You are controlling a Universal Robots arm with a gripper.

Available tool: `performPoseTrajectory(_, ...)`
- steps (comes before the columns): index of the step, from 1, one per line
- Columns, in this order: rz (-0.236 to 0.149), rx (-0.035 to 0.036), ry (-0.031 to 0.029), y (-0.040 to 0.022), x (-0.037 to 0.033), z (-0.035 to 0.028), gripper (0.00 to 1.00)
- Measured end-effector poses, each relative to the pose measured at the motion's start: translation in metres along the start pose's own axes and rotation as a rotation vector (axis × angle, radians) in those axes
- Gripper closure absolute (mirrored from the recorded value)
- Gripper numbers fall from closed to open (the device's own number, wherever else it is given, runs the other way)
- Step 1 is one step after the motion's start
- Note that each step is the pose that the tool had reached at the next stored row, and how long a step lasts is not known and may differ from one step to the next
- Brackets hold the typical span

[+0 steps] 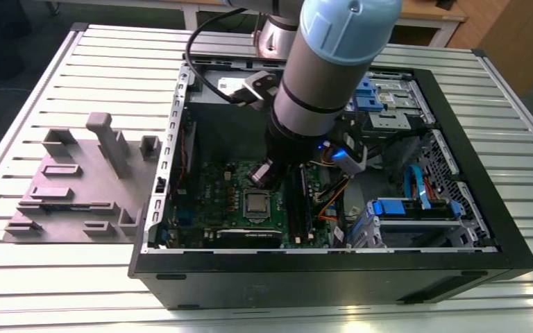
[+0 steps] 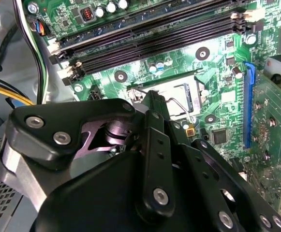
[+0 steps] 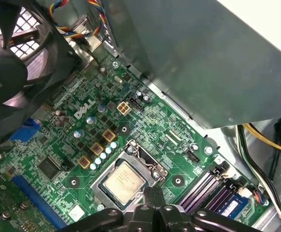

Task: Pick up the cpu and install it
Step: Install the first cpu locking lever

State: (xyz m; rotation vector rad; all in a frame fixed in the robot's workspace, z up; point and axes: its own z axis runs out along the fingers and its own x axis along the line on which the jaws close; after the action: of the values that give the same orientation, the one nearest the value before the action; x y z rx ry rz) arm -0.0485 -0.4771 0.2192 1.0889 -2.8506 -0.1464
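One small flat square cpu with a silvery-grey metal top and thin pale rim (image 3: 124, 182) sat in the dark square socket with its metal frame (image 3: 130, 180) on the green motherboard (image 3: 82, 140), inside the open black computer case (image 1: 332, 274). In the exterior view I saw it (image 1: 256, 203) just below the arm's black gripper (image 1: 263, 173), near the case's front wall. My gripper hovered close above the socket; in both wrist views its black fingers (image 3: 152, 212) appeared drawn together with nothing between them, not touching the chip.

My read on handling: light, rigid, smooth metal lid, so slippery on the flat face. Underside contacts and socket pins were likely fragile. I'd have taken it only by two opposite edges, level, no tilt or drag.

Surface: board was crowded. Black memory slots (image 2: 150, 36) ran just beside the socket, the wire retention lever (image 2: 176, 104) sat at its edge, small capacitors (image 3: 101, 154) close on the other side. A black case fan (image 3: 14, 72) and the grey metal power-supply box (image 3: 193, 63) boxed in the far side, with yellow and black cables (image 3: 263, 140) near the slots. Room for the fingers was tight.

Outside the case, a grey plastic fixture of blocks (image 1: 81, 180) rested on the slatted metal table (image 1: 44, 277), at the exterior view's left.
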Motion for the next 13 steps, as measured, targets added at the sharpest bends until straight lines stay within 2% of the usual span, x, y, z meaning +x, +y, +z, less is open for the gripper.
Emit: performPoseTrajectory(13, 0.004, 0.0051, 0.0000, 0.0021, 0.0022, 0.0016, 0.90)
